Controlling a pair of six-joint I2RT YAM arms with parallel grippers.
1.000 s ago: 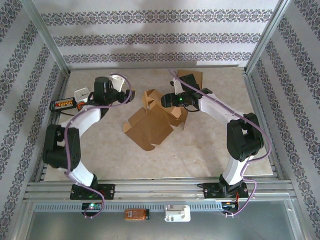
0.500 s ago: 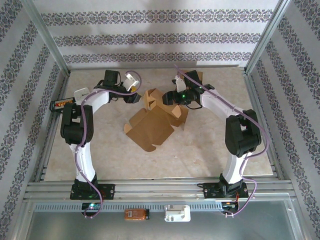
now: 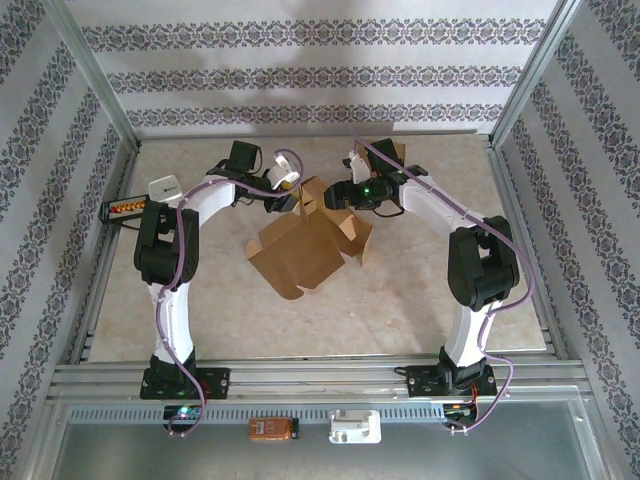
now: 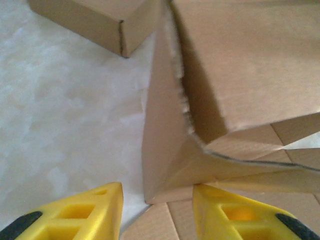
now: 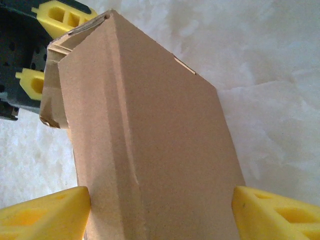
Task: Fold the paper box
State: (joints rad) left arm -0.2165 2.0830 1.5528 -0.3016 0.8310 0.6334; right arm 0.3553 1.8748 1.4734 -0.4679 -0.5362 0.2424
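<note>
The paper box (image 3: 300,250) is only part-folded, with its 7 o'clock flaps flat, the right gripper (image 5: 161,200) open around its 12 o'clock wall, and the left gripper (image 4: 157,192) half-open astride a corner, gripping nothing.

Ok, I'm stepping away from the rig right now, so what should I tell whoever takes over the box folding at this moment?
Left pincer: open, straddling a flap corner at the far-left end of the paper box, not clamped.
Right pincer: open around a panel of the paper box, not gripping it.
Paper box: in the middle of the table, partly raised, with its flaps splayed out.
Done: some panels stand up, and both arms are at the box's far end.
Left: fold the flaps in and close the box. None looks tucked.
</note>
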